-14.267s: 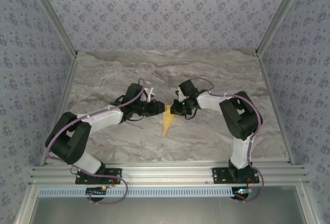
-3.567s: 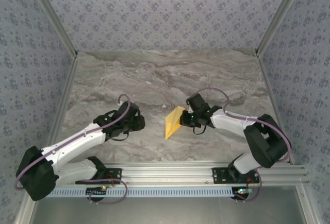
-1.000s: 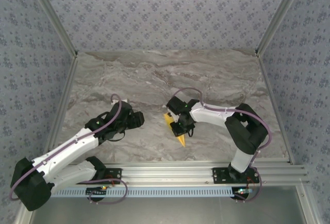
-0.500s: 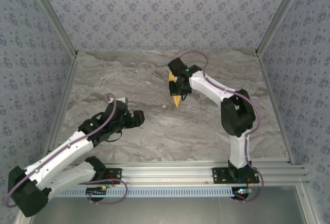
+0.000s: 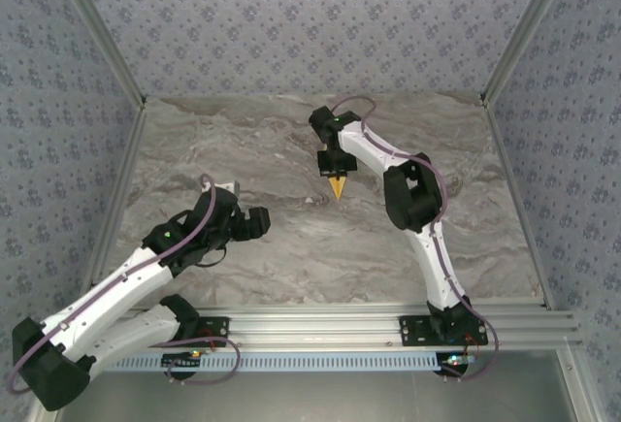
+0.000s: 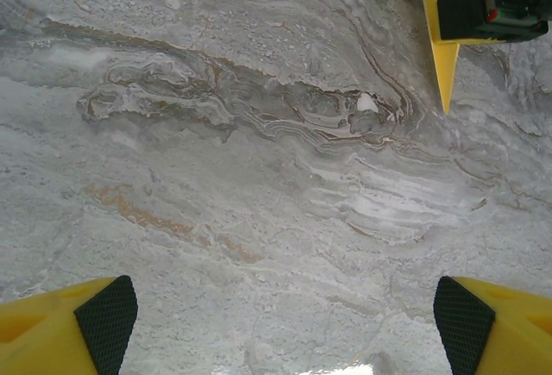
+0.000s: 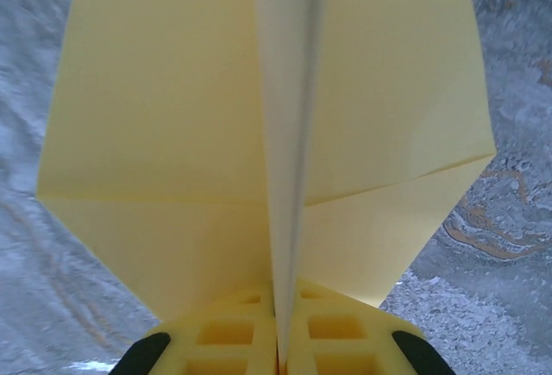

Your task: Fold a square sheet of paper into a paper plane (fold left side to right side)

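Took in the grey marbled bench first, bare on every side of both arms. Found the right arm stretched far out across it and the left arm bent lower, nearer the bases. Read the right pincer as clenched on the paper plane, gripping the centre crease between its pads, with a wing spread flat to either side of the fingers. Traced the plane's long axis straight out ahead of that pincer, in line with the fingers, sharp tip pointing away from the grip and back toward the arm bases. Judged the dart lifted just off the bench, though could not settle from these views on contact between tip and stone. Placed the left pincer well apart from it, released and holding nothing, jaws spread wide over bare marble, with the plane ahead of it and off to its right. Counted the right arm as the nearer one by far, holding the thing itself. Saw nothing standing between either pincer and the plane, and nothing else lying on the bench. Judged the folding to be done or nearly so, leaving a last pressing of the crease or a setting-down, either one turning on keeping that long axis in line with the grip.
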Available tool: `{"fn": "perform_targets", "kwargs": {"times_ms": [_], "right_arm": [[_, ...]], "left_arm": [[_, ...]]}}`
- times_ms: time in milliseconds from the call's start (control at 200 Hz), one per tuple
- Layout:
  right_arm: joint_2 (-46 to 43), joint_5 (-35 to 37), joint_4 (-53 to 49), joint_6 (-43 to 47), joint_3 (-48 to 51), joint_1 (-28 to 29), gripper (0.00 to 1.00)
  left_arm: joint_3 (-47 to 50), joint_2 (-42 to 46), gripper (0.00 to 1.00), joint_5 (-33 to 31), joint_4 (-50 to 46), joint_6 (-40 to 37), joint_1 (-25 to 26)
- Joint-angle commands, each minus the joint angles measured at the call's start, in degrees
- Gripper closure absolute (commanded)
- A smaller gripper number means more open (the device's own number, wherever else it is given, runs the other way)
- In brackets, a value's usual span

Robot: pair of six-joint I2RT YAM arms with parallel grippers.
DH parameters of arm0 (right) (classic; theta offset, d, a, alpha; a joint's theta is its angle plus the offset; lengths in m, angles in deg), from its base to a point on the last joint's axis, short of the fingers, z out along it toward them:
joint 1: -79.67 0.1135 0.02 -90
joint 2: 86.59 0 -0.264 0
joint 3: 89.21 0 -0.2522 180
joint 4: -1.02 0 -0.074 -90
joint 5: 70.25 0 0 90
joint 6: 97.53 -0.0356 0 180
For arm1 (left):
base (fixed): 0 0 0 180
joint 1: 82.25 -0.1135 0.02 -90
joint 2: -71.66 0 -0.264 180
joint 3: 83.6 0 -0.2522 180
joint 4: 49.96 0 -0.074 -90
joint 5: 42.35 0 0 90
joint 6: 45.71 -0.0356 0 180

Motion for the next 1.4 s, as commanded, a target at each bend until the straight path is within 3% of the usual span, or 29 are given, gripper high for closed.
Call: {"fn": "perform_targets", "kwargs": {"times_ms": [0, 150, 250, 510, 675, 779, 899, 1079, 1169, 1284, 1399], "right_arm": [[1.80, 1.34, -3.44, -0.38, -1.93, -0.34, 0.90], [1.33, 0.76, -3.31, 0.44, -1.75, -0.29, 0.82], [-0.50, 1.51, -4.13, 1.15, -1.75, -0.29, 0.70], [-13.74, 4.79, -5.60, 4.18, 2.44, -0.20, 0.45], [-29.37, 8.86, 0.43, 8.23, 14.72, -0.79, 0.26], [-40.63, 11.73, 7.69, 10.32, 26.89, -3.04, 0.13], [-53.72, 14.07, 19.11, 12.23, 44.07, -8.68, 0.01], [-68.63, 12.93, 37.39, 12.78, 67.65, -21.74, 0.00], [-71.98, 10.13, 48.10, 15.61, 77.91, -27.87, 0.00], [-72.05, 9.81, 66.98, 19.41, 91.36, -30.81, 0.00], [-68.20, 8.42, 75.82, 21.48, 95.11, -32.23, 0.00]], "left_arm": [[-2.13, -0.14, 0.08, -1.00, -1.03, -0.96, -0.34], [-2.29, -0.99, 0.07, -0.29, -0.76, -0.99, -0.46], [-2.85, -2.15, 0.06, 4.75, 0.60, -1.36, -2.62], [-5.30, -4.52, 0.05, 17.43, 3.11, -3.07, -16.12], [-7.65, -6.56, 0.05, 20.26, 3.85, -5.49, -25.38], [-7.40, -6.93, 0.05, 15.25, 5.66, -7.01, -30.01], [-4.37, -6.88, 0.04, 1.73, 11.87, -12.43, -31.20], [8.48, -5.31, 0.04, -9.55, 35.35, -26.09, -31.26], [11.35, -7.20, 0.04, -12.24, 40.03, -31.96, -31.58], [12.71, -12.85, 0.04, -13.59, 43.18, -37.40, -32.39], [16.06, -17.98, 0.04, -12.90, 51.75, -39.31, -33.24]]}}
